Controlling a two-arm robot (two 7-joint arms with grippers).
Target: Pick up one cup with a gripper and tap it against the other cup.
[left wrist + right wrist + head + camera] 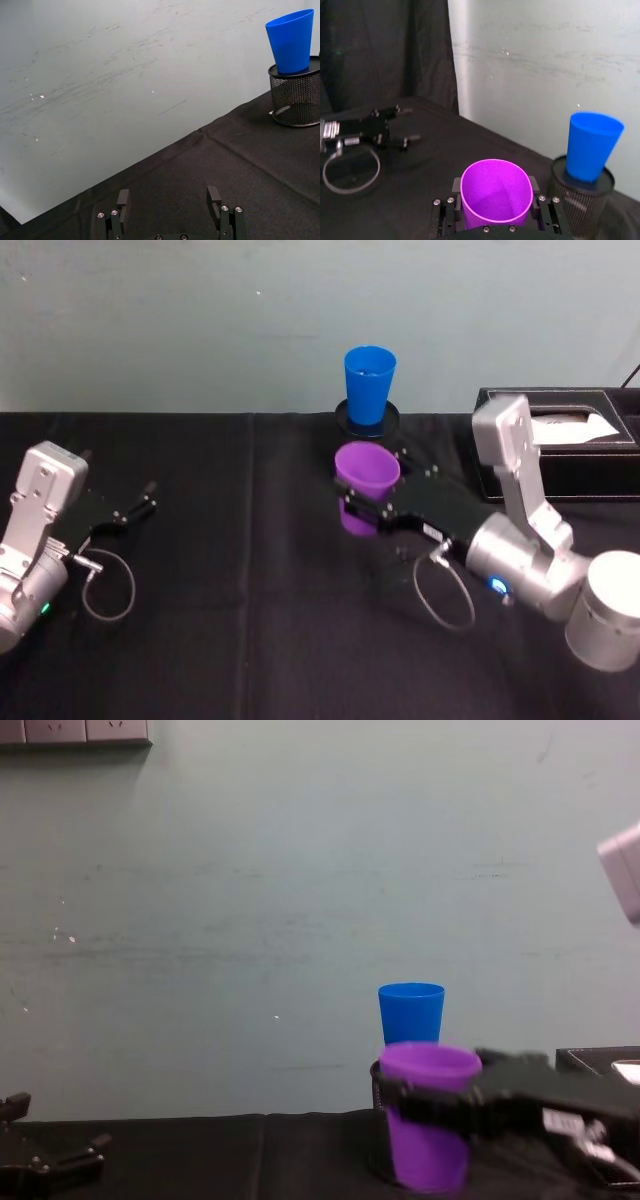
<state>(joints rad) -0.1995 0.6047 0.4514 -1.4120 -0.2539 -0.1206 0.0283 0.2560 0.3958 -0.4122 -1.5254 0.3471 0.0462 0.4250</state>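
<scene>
Purple cup [366, 480] upright, gripped between right gripper [372, 515] fingers, near blue cup [369, 384].

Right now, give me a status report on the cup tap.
Right end effector shut on purple cup, upright. Left end effector open, idle at table's left. Blue cup stands on mesh holder just behind; cups apart, nothing between.
</scene>
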